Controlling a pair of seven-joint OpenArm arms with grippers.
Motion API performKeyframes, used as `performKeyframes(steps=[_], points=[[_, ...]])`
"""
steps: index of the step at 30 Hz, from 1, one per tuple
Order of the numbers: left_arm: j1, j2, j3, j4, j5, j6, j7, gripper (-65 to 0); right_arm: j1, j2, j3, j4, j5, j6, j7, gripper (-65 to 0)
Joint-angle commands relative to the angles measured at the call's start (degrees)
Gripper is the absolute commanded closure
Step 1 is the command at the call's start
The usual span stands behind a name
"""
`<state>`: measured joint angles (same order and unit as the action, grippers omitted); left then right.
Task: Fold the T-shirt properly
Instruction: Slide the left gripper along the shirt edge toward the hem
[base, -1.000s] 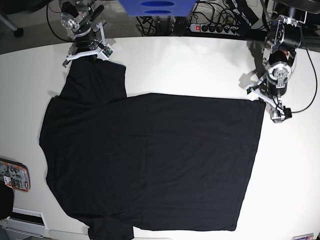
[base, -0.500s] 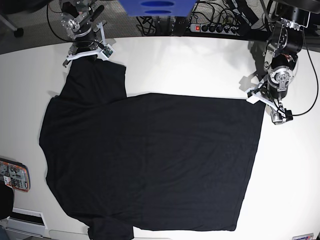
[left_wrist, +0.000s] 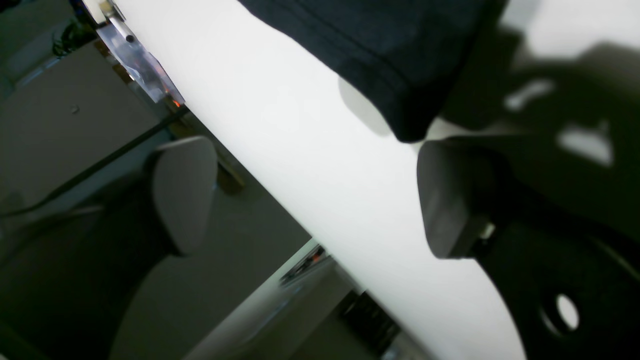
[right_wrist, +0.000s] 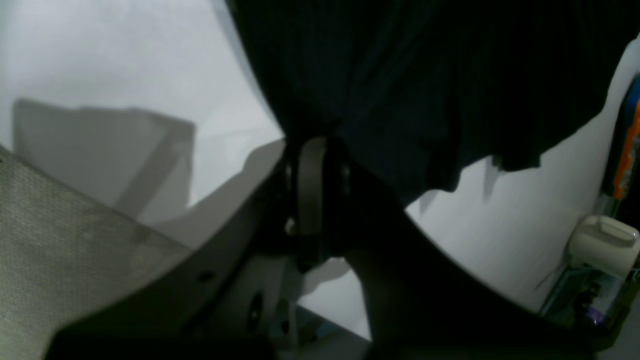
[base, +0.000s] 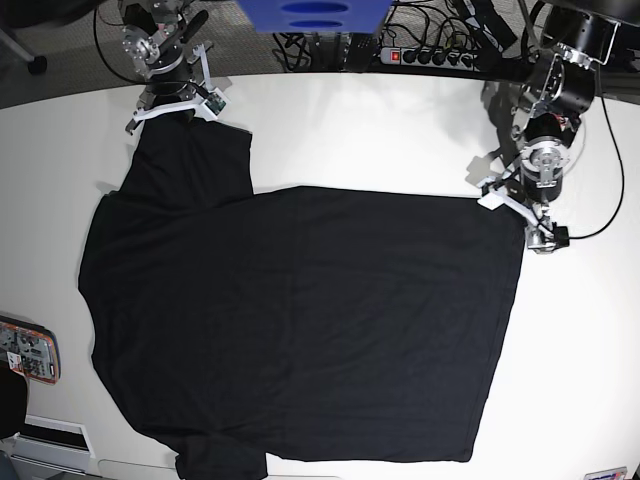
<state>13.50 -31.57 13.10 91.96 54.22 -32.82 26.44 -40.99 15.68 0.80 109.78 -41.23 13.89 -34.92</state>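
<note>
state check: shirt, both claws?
T-shirt: spread flat on the white table, unfolded, one sleeve drawn out toward the far-left corner.
Right claw: shut on the T-shirt sleeve.
Left claw: open, empty, right at the shirt's far hem corner.

Black-and-silver arms (base: 548, 120) with white jaw brackets and trailing black cables.
</note>
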Motion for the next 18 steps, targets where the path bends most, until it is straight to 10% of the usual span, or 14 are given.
performKeyframes(steps=[1, 18], points=[[1.1, 0.9, 2.1, -0.8, -7.6, -3.6, -5.2, -62.2, -0.4, 0.3, 0.2, 0.9, -0.3, -0.1, 0.0, 0.0], [-0.9, 0.9, 5.5, -1.1, -7.6, -3.8, -4.2, -60.1, -0.4, 0.3, 0.2, 0.9, -0.2, -0.1, 0.0, 0.0]])
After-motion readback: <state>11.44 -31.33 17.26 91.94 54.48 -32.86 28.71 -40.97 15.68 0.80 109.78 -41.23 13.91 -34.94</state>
